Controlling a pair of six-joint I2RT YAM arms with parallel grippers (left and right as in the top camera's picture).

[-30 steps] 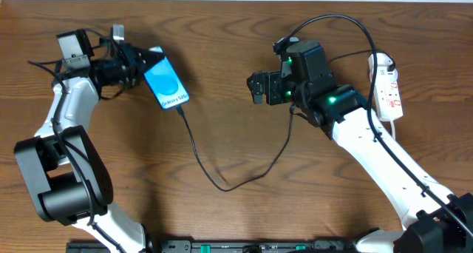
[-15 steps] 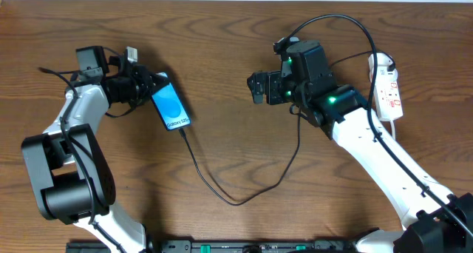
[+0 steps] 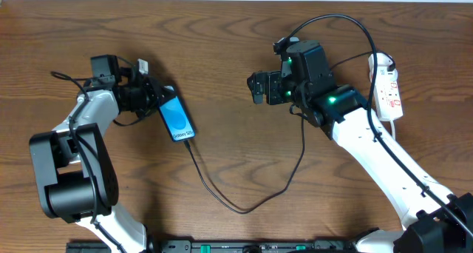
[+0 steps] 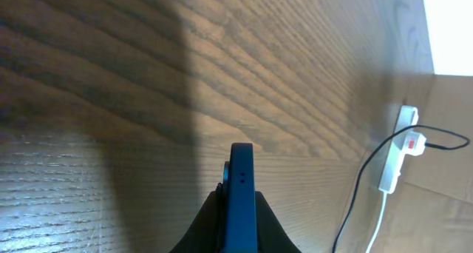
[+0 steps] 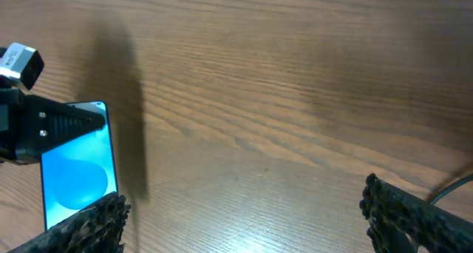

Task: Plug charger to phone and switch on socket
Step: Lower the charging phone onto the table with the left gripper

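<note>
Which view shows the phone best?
Overhead: the phone shows most of its blue screen, gripped by the left end effector, with the cable at its end. Left wrist shows only its thin edge; right wrist shows the screen, lower end hidden.

Overhead: even, bright, sharp, faint soft shadows. L wrist: wide dark shadow band across table (image 4: 148, 75), top-right corner blown out. R wrist: soft vert shadow left.

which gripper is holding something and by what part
The left gripper clamps the blue-screened black smartphone by its end opposite the black cable; the right gripper is open and holds nothing.
</note>
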